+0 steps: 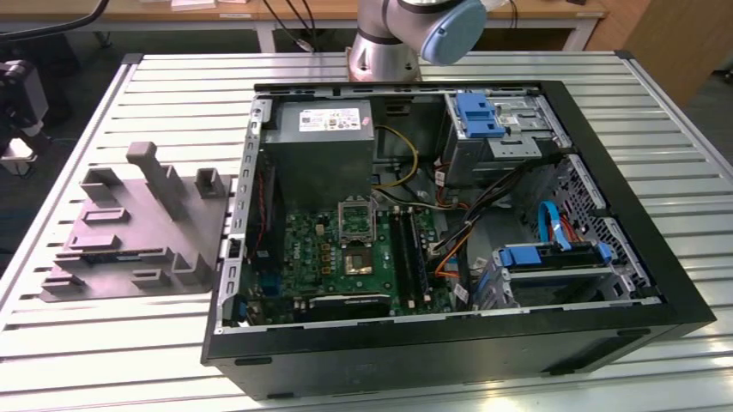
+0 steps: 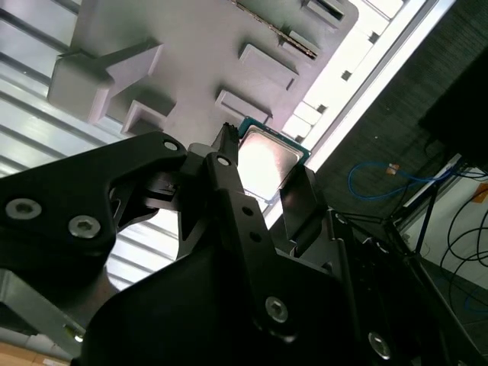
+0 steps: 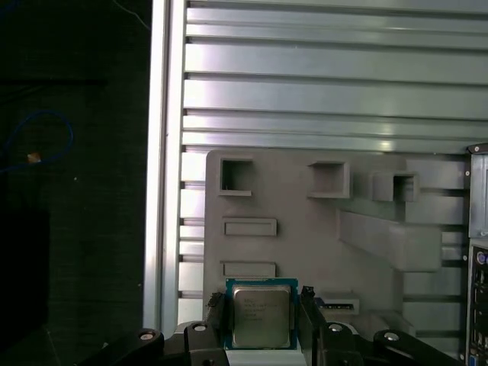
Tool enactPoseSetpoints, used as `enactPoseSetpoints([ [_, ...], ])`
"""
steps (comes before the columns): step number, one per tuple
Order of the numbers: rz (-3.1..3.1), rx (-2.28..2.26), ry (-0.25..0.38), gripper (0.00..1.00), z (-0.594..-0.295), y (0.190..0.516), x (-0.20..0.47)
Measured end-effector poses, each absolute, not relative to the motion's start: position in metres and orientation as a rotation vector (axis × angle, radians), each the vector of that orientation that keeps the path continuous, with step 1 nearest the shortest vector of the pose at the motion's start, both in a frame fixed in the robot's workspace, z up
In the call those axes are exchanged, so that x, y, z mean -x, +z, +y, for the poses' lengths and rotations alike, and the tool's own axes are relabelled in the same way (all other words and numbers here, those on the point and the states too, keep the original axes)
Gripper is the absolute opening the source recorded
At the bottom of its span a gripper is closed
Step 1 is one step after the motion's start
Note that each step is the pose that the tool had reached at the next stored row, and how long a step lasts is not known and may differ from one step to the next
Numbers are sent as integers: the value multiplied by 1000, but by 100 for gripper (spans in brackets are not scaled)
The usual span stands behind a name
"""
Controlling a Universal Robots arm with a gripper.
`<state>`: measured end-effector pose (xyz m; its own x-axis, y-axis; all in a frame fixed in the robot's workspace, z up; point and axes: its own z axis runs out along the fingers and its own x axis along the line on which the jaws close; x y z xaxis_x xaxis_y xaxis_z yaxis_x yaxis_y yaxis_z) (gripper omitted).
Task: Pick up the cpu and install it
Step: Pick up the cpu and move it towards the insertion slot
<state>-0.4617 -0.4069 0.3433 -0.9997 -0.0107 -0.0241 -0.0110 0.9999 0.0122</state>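
Note:
The cpu (image 3: 261,314), a small square chip with a dull silvery top and a green rim, sits between two black fingers (image 3: 216,314) in both wrist views. My gripper (image 3: 261,305) is shut on the cpu (image 2: 267,158), one finger on each of two opposite edges. Chip and gripper (image 2: 263,171) hang above the grey moulded parts holder (image 3: 305,252), over its edge nearest the table's rim. In the exterior view the open computer case (image 1: 687,313) lies on the table, with the dark square socket (image 1: 359,260) on its green motherboard.
The grey parts holder (image 1: 126,232) lies on the slatted metal table (image 1: 103,343) at the exterior view's left of the case. Inside the case are a grey power-supply box (image 1: 324,129), blue drive brackets (image 1: 479,116) and loose cables (image 1: 481,215). The arm's base (image 1: 384,51) stands behind the case.

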Motion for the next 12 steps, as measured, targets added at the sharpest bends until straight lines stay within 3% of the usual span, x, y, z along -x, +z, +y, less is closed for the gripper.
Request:
enactPoseSetpoints([
  [12,3118,17,19,47,-407,353,462],
])
